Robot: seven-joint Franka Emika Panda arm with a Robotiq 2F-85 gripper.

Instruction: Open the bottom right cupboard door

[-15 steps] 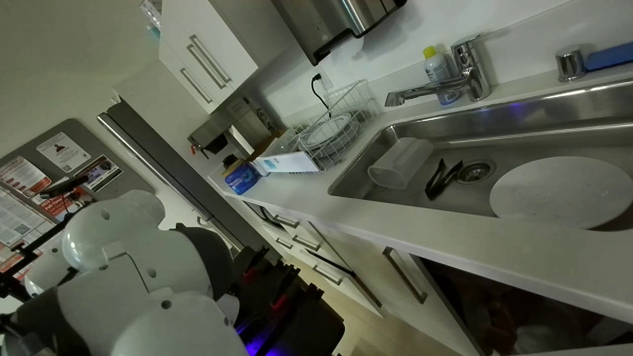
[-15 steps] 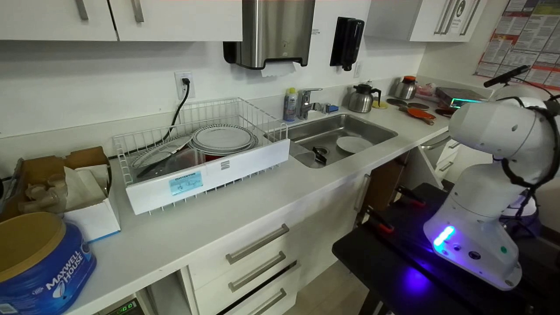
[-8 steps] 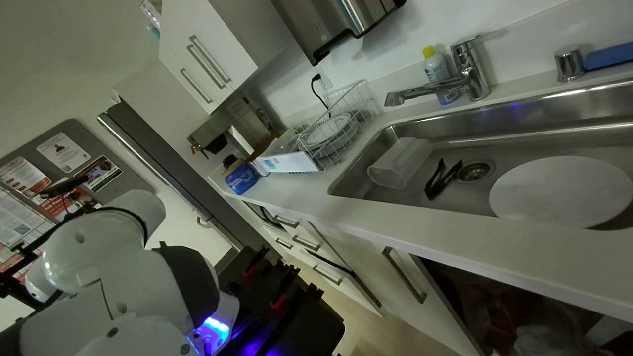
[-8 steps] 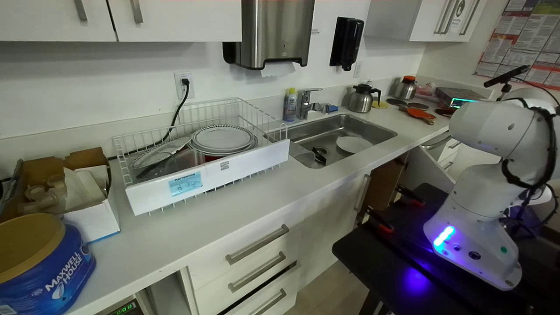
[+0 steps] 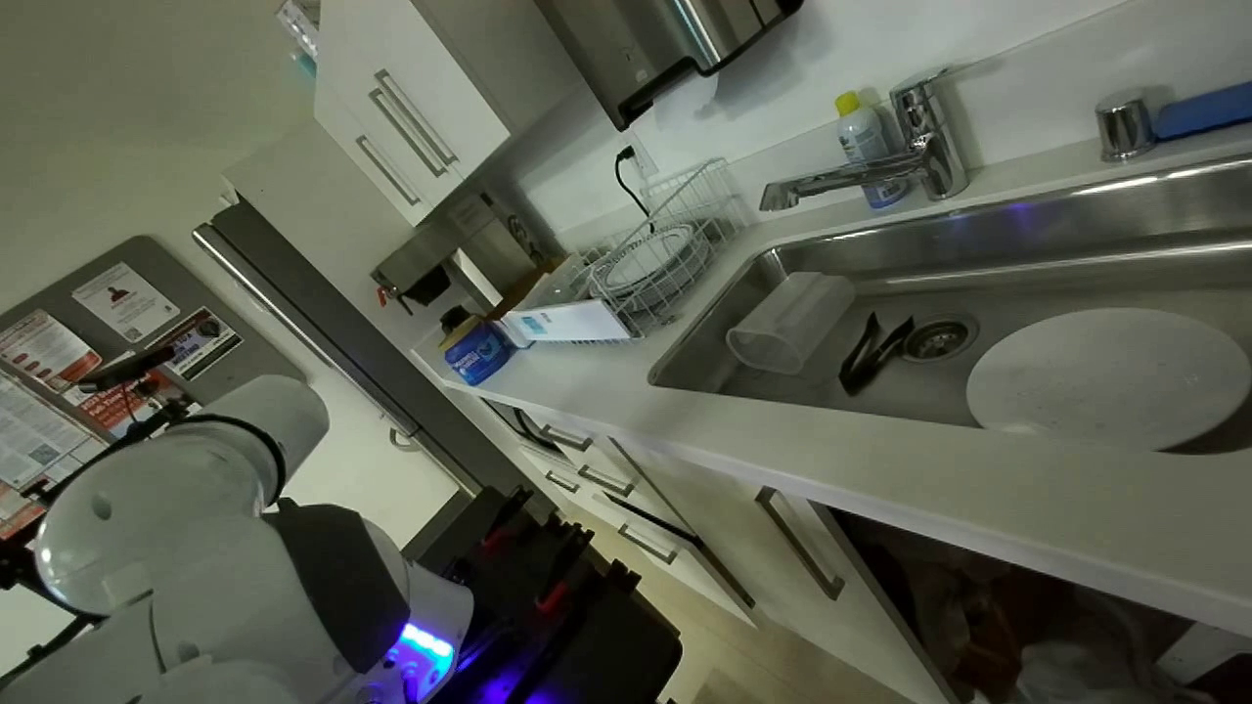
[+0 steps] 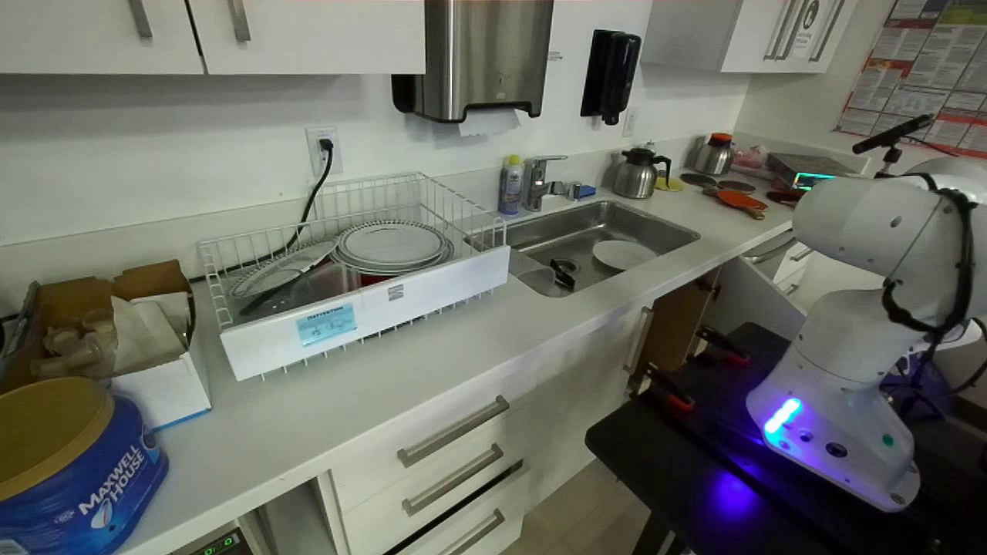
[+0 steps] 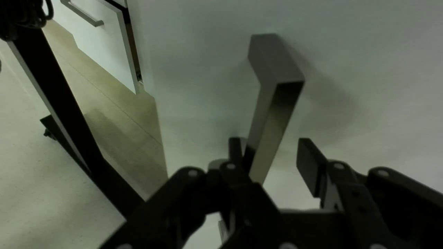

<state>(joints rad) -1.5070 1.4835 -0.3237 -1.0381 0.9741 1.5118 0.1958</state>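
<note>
The bottom right cupboard door (image 7: 346,79) fills most of the wrist view as a plain white panel. Its slim silver bar handle (image 7: 275,65) stands out from it. In an exterior view the door (image 6: 756,297) is swung well out from the counter, its inner face showing. My gripper (image 7: 271,143) is open at the handle. The left finger is right beside the bar; whether they touch I cannot tell. A gap shows between the bar and the right finger. The handle's lower end is hidden behind the gripper. The gripper does not show in either exterior view.
The cupboard opening (image 5: 1037,626) shows a dark interior with bags. A narrower white front with a bar handle (image 5: 802,548) is closed beside it. A bottom drawer (image 7: 100,45) is slightly open. The black robot table (image 6: 655,455) stands before the counter; its leg (image 7: 69,103) is near.
The door has swung further outward, its free edge moving right in an exterior view. The arm has shifted away from the counter, leftward in an exterior view, uncovering the blue light on its base.
</note>
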